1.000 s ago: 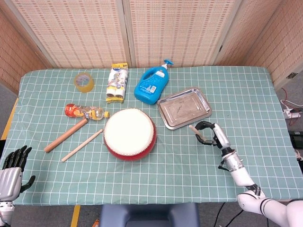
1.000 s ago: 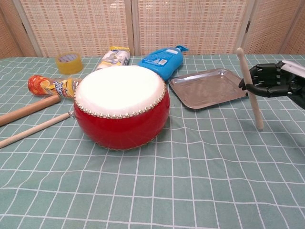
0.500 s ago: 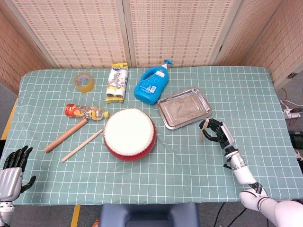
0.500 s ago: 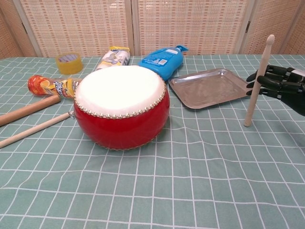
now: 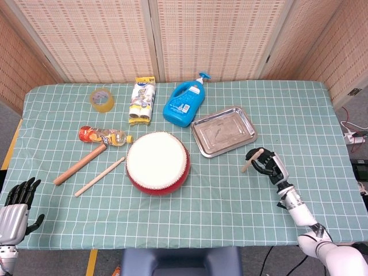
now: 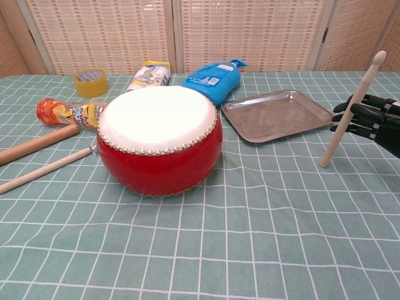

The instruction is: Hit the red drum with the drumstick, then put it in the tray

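Fingers of my left hand [image 5: 16, 202] are spread apart and holding nothing, low beyond the near left corner of the tabletop [image 5: 230, 213]; only the head view catches it, and its wrist is cut off by the frame. My right hand [image 5: 269, 165] sits toward the near right part of the tabletop, wrapped around the drumstick [image 6: 353, 107], which leans steeply with its lower tip on the cloth and its top tilted to the right. In the chest view this hand [image 6: 369, 120] is half cut by the right edge, so I cannot see how the thumb lies. The red drum [image 5: 157, 162] stands near the middle, well apart from the stick. To its left lie a second thin stick [image 5: 99, 176] and a thicker wooden rod [image 5: 80, 164], both running off the chest view's left edge. The tray [image 5: 223, 130] sits empty beyond my right hand. Farther back lie an orange drink bottle, a blue bottle [image 5: 184, 103], a yellow pack [image 5: 142, 100] and a tape roll [image 5: 102, 99].
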Motion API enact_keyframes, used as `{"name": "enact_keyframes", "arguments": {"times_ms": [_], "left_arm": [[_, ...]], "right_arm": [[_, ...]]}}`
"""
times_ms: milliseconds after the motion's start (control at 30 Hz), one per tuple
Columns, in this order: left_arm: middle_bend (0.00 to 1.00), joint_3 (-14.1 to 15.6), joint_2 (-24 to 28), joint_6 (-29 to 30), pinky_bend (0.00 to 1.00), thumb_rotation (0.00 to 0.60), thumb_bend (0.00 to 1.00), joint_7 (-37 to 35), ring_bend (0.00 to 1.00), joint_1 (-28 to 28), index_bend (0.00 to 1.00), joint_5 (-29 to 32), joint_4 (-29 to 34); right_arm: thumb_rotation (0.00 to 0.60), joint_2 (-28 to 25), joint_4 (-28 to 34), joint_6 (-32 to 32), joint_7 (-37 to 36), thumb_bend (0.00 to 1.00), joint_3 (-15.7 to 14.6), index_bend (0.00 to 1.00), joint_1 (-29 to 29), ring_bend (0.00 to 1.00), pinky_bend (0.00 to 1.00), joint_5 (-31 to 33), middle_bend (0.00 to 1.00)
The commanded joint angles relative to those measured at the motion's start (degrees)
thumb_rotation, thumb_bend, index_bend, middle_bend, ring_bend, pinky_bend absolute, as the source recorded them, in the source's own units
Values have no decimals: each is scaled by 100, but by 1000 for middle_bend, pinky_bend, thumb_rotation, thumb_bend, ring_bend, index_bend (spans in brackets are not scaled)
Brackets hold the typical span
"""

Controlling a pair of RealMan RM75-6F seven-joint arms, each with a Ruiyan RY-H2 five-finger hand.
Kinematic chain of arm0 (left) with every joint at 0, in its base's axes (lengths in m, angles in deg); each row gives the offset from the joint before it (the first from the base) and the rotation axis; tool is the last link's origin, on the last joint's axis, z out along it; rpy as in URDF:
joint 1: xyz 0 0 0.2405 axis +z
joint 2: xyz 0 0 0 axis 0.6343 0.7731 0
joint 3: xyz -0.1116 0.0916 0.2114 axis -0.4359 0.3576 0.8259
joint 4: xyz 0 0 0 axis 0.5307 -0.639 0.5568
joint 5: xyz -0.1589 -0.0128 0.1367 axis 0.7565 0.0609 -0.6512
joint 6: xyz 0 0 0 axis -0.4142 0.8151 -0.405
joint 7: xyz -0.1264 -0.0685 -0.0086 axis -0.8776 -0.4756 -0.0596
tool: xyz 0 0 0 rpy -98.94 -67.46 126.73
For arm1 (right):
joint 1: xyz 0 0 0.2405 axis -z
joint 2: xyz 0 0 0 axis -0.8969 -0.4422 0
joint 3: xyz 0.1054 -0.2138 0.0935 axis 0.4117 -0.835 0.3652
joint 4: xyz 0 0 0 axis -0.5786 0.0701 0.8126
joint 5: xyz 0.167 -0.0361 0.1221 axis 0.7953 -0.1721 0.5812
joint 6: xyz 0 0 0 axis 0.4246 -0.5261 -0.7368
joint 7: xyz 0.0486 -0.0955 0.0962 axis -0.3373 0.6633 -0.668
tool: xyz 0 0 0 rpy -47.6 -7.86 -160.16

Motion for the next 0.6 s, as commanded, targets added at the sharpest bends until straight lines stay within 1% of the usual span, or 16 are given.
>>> {"name": "enact_keyframes", "arguments": {"times_ms": [33, 300, 600], "left_arm": [[0, 0, -2, -5, 0, 600, 253, -2, 0, 1, 26, 8, -8], [0, 14, -12, -26, 0, 600, 253, 34, 0, -6, 26, 0, 11], [0, 30, 17, -80, 0, 600, 253, 31, 0, 4, 26, 55, 13]], "right_arm": [[600, -4, -125, 18, -130, 549, -48, 659, 67, 379, 363, 5, 441], [600, 106, -336, -35, -146, 550, -131, 634, 4, 379, 363, -52, 441], [600, 215, -487, -85, -220, 550, -143, 615, -91, 379, 363, -48, 440]]}}
